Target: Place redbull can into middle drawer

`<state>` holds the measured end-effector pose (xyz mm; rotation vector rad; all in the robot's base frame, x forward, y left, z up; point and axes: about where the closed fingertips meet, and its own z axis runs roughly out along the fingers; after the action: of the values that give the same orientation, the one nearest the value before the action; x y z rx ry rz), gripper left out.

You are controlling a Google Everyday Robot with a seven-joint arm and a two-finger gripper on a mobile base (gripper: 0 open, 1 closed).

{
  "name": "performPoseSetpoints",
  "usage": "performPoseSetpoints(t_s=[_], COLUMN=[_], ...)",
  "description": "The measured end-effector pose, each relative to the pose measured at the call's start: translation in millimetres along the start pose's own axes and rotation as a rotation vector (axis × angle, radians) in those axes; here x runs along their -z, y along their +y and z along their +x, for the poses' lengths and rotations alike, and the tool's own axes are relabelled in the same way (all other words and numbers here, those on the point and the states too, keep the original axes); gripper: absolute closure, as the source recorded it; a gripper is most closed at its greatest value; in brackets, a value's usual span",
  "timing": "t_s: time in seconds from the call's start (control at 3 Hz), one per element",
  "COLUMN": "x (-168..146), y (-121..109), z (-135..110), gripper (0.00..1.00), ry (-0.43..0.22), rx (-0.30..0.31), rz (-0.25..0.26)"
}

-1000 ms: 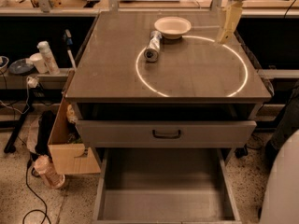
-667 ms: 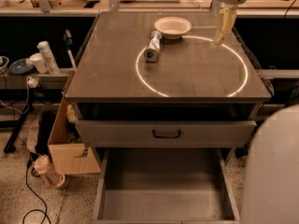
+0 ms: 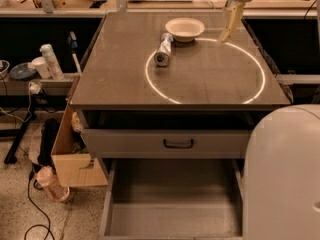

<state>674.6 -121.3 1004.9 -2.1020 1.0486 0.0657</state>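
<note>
At the near edge of the view, the middle drawer [image 3: 172, 204] stands pulled out, its bare grey floor exposed and holding nothing. The robot's white body shell [image 3: 282, 174] overlaps the drawer's right side. Against the picture from 1 s ago, the shell fills more of the lower right corner. Judgement: the robot is closing on the table.

Directly above the open drawer sits 1 drawer front [image 3: 125, 143] with a black curved handle [image 3: 178, 143].

On the table top [image 3: 210, 79], a bright light ring [image 3: 263, 79] is cast. The redbull can [image 3: 164, 49] lies on its side across the ring's far left arc, 1 end toward the camera. It is untouched and lies where it lay in both earlier pictures. The white bowl [image 3: 185, 29] stands just beyond it, near but apparently not touching.

At the far right of the table, the gripper [image 3: 225, 36] hangs tip down over the ring's far arc, right of the bowl and well apart from the can. It carries nothing. Whether it is spread or pressed together cannot be told. Over the last 1 s it has shifted left, toward the bowl and the can.

Judgement: the approach is under way; the grasp, the carry and the release into the drawer all remain. The bowl's nearness to the can calls for a careful descent.
</note>
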Motion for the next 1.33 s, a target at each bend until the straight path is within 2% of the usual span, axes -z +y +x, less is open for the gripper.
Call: performPoseSetpoints(t_s=[0.67, 1.0, 1.33], x=[-6.8, -20.0, -20.0], y=[-8.7, -20.9, -20.9], z=[4.3, 12.8, 12.8], gripper=[0.0, 0.0, 0.0], ry=[0.015, 0.097, 0.097], rx=[0.01, 0.041, 0.041], rz=[0.014, -0.014, -0.014])
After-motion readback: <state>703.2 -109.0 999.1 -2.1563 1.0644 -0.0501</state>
